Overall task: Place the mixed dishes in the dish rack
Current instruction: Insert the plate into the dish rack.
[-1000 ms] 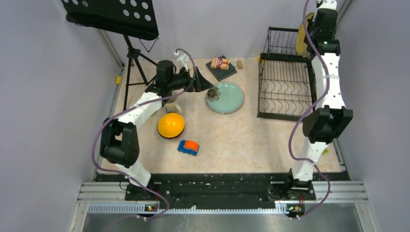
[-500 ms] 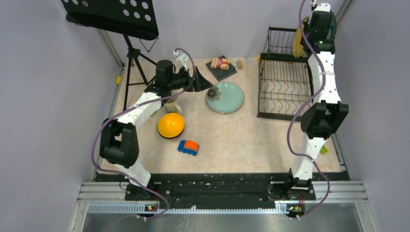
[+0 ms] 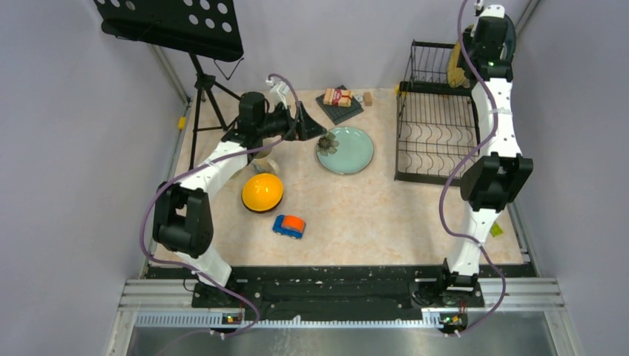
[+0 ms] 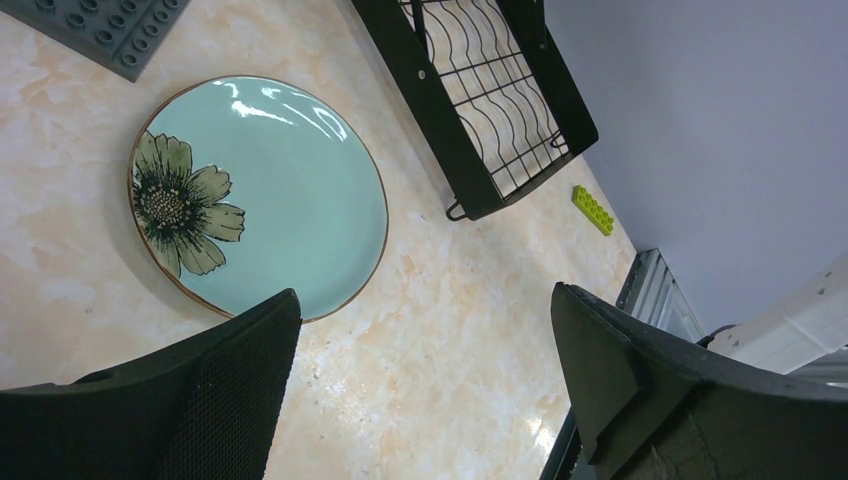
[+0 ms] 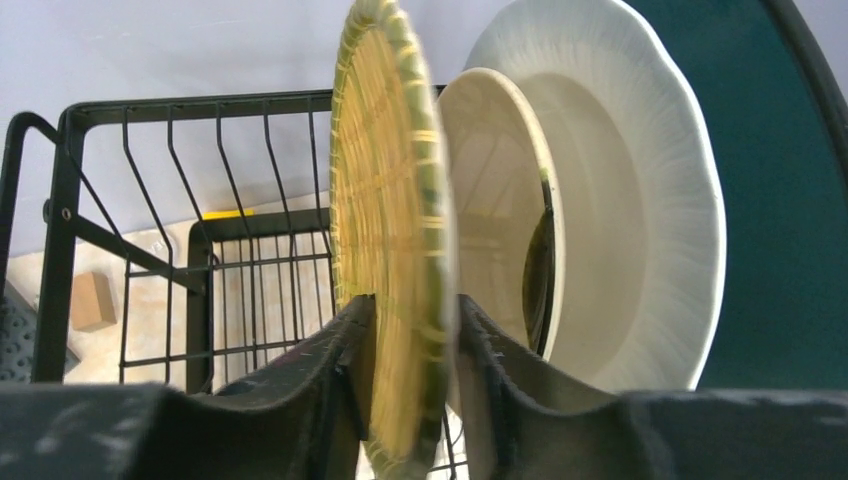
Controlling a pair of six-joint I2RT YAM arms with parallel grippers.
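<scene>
- The right gripper (image 5: 413, 305) is opening its jaws around the edge of the yellowish plate (image 5: 390, 200).
- This plate looks woven and stands up on its edge, at the tall back part of the dish rack (image 5: 200, 102).
- Right beside it stands a cream plate (image 5: 495, 200), then a bigger pale plate with a wavy rim (image 5: 630, 220), then the dark teal plate (image 5: 780, 200). I cannot tell which slots they sit in.
- The left gripper (image 4: 420, 300) has its jaws wide apart and holds nothing.
- It hangs over the table (image 4: 430, 400), near the mint-green plate (image 4: 290, 200).
- That plate lies flat on the table, with a flower painted on it. It is just beside the rack but not in it.
- The orange-yellow bowl (image 3: 262, 192) sits upright on the table, near the left arm.
- A small toy car (image 3: 289, 225) is just beside the bowl, a little nearer to the arm bases.
</scene>
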